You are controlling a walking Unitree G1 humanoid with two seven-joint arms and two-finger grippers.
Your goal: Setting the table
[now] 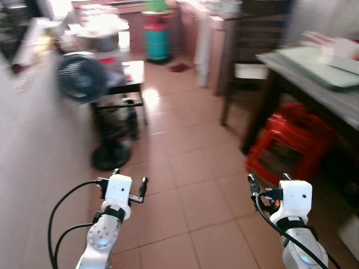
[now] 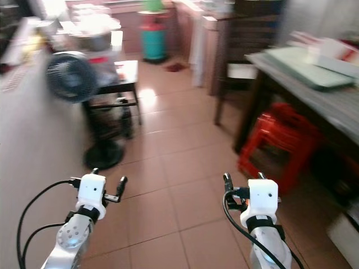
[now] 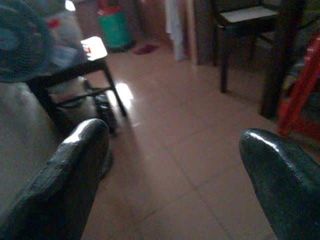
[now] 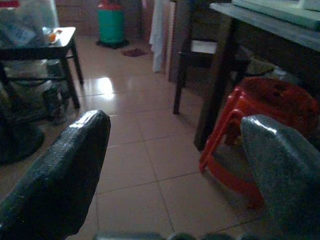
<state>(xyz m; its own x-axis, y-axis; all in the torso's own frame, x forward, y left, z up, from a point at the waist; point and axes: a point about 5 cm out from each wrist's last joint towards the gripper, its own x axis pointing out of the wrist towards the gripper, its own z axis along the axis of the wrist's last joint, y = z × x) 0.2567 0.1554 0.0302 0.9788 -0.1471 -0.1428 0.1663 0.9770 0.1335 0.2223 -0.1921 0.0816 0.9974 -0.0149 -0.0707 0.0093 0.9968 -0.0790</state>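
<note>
A grey table [image 1: 314,89] stands at the right, with a pale green tray [image 1: 322,66] and a white box [image 1: 343,48] on top. Both arms are held out low over the tiled floor, well short of the table. My left gripper [image 1: 130,178] is open with nothing between its fingers [image 3: 75,170]. My right gripper [image 1: 268,179] is also open and empty, its fingers [image 4: 65,170] pointing toward the table's leg and the stools. The picture is slightly blurred.
Stacked red plastic stools [image 1: 286,140] sit under the table. A dark wooden chair [image 1: 252,56] stands behind it. At the left are a standing fan [image 1: 83,75], a low black side table [image 1: 132,78] and a pale wall. A teal gas cylinder [image 1: 157,39] is at the far end.
</note>
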